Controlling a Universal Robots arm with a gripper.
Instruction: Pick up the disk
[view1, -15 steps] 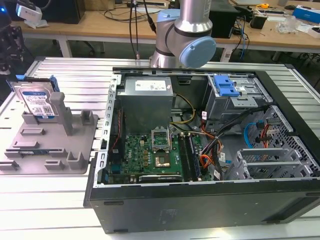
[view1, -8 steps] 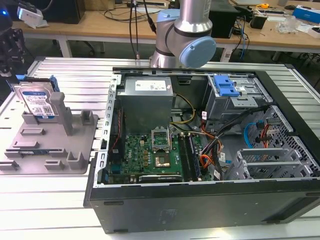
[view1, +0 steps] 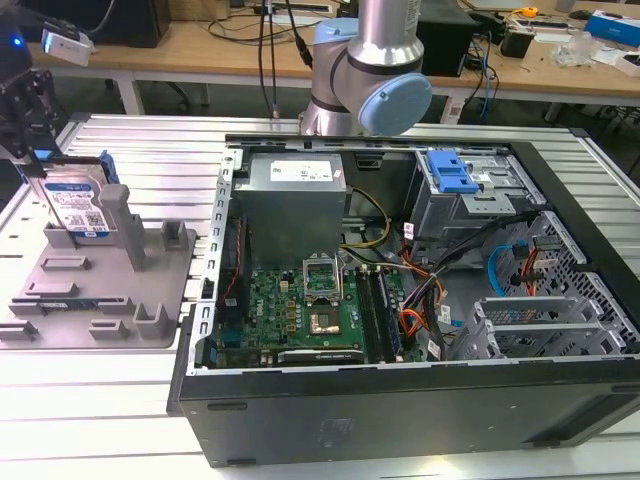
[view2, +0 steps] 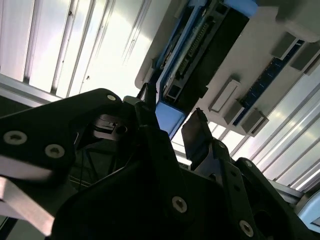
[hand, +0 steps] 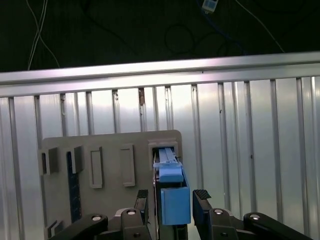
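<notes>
Disk: the disk (view1: 78, 205) stands on edge in a slot at a corner of the grey fixture (view1: 150, 290), label facing the exterior camera, far over on the exterior view's left
Rail: its blue rail (hand: 170, 170) runs along the upper edge, and in the first wrist view the blue end block sits right between the two fingertips
Gripper: the gripper (view1: 35, 150) hangs directly over the disk, down at its top edge; in the second wrist view the gripper (view2: 170, 117) straddles that same blue end
Fingers: apart, one finger (hand: 143, 200) on each side of the disk; both wrist views show a thin gap beside the pads, so there is no squeeze on it
Post: a tall grey post (view1: 125, 225) rises from the fixture just beside the disk, toward the exterior view's right
Fixture: a flat grey plate with slots and low blocks, lying on the ribbed metal table (view1: 100, 400); the disk (view2: 200, 55) shows seated in it in the second wrist view
Arm: the silver arm (view1: 370, 70) with its pale blue joint cap stands behind the computer case (view1: 400, 420)
Case: side open, green circuit board (view1: 310, 300) exposed, blue-tabbed drive cage (view1: 450, 175) at the back, well apart from the gripper and the disk
</notes>
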